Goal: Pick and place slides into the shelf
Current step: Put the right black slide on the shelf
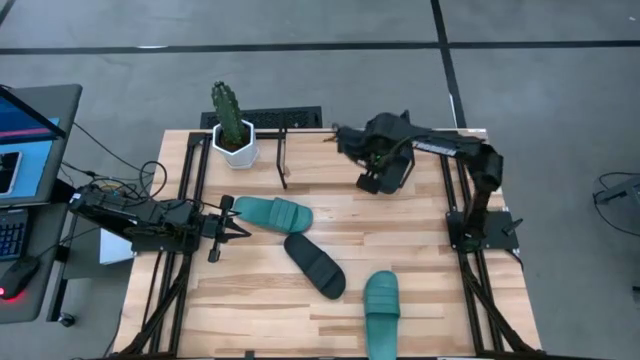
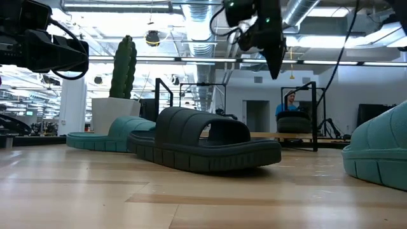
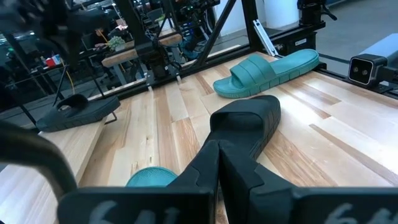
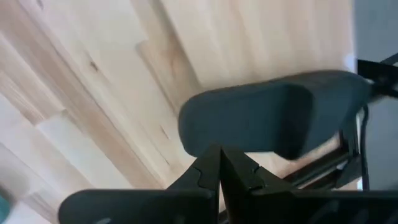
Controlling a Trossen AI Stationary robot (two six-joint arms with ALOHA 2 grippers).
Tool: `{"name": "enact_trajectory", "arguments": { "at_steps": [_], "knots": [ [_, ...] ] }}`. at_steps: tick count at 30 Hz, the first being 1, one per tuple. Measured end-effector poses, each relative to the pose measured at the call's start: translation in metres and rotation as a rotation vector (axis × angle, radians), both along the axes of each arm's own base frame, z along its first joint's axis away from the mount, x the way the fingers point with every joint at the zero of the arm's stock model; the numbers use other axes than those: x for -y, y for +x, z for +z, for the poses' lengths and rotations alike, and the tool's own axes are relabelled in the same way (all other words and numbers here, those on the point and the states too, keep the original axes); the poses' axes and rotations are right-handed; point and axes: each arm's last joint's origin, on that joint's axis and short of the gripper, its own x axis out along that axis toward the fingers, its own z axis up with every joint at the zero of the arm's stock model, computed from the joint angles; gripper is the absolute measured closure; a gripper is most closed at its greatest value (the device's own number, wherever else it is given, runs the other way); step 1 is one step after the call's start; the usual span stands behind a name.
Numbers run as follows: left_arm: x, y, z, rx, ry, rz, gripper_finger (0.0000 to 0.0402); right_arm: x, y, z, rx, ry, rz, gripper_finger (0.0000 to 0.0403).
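Three slides lie sole-down on the wooden table: a teal one (image 1: 272, 212) just beyond my left gripper (image 1: 240, 228), a black one (image 1: 315, 265) in the middle, and a teal one (image 1: 381, 300) near the front edge. Another black slide (image 4: 273, 118) lies on the shelf (image 1: 284, 160) at the far side. My right gripper (image 1: 370, 182) covers it in the high view. That gripper hangs shut above it, pointing down, well clear of the table (image 2: 278, 63). My left gripper (image 3: 217, 155) waits shut and level at the left side.
A cactus in a white pot (image 1: 233, 128) stands at the far left corner beside the shelf's upright bracket. Black mounting rails (image 1: 185, 180) run along both table sides. A laptop (image 1: 25, 140) sits off the table to the left. A person (image 2: 289, 105) sits far back in the room.
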Motion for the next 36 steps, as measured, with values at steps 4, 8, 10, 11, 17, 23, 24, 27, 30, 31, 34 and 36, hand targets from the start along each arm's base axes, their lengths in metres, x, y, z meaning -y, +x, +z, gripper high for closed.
{"name": "enact_trajectory", "arguments": {
  "at_steps": [4,8,10,11,17,23,24,27,30,31,34,36],
  "knots": [
    [0.000,0.000,0.000,0.001,0.003,0.000,0.0401,-0.002,0.015,-0.023,-0.075,0.025,0.064,0.0403],
    [0.000,0.000,0.000,0.000,0.001,0.000,0.0401,0.001,0.020,-0.033,-0.120,0.009,0.099,0.0395],
    [0.000,0.000,0.000,0.000,0.004,0.000,0.0401,0.002,0.020,-0.034,-0.140,-0.025,0.118,0.0381],
    [0.000,0.000,0.000,0.000,0.003,0.000,0.0401,0.002,0.020,-0.034,-0.143,-0.035,0.120,0.0372],
    [0.000,0.000,0.000,0.001,0.003,0.000,0.0401,-0.006,0.022,-0.034,-0.122,0.005,0.106,0.0311],
    [0.000,0.000,0.000,0.000,0.003,0.000,0.0401,-0.034,0.029,-0.034,-0.111,0.033,0.173,0.0274],
    [0.000,0.000,0.000,0.001,0.004,0.000,0.0401,-0.040,0.030,-0.034,-0.109,0.032,0.178,0.0269],
    [0.000,0.000,0.000,0.000,0.000,0.000,0.0401,-0.056,0.032,-0.034,-0.103,0.047,0.210,0.0257],
    [0.000,0.000,0.000,0.001,0.004,0.000,0.0401,-0.070,0.034,-0.034,-0.104,0.050,0.249,0.0248],
    [0.000,0.000,0.000,0.001,0.003,0.000,0.0401,-0.074,0.034,-0.035,-0.108,0.050,0.259,0.0245],
    [0.000,0.000,0.000,0.000,0.000,0.000,0.0401,-0.082,0.026,-0.036,-0.127,0.009,0.264,0.0243],
    [0.000,0.000,0.000,0.000,0.003,0.000,0.0401,-0.085,0.015,-0.036,-0.143,-0.037,0.250,0.0245]
  ]
}}
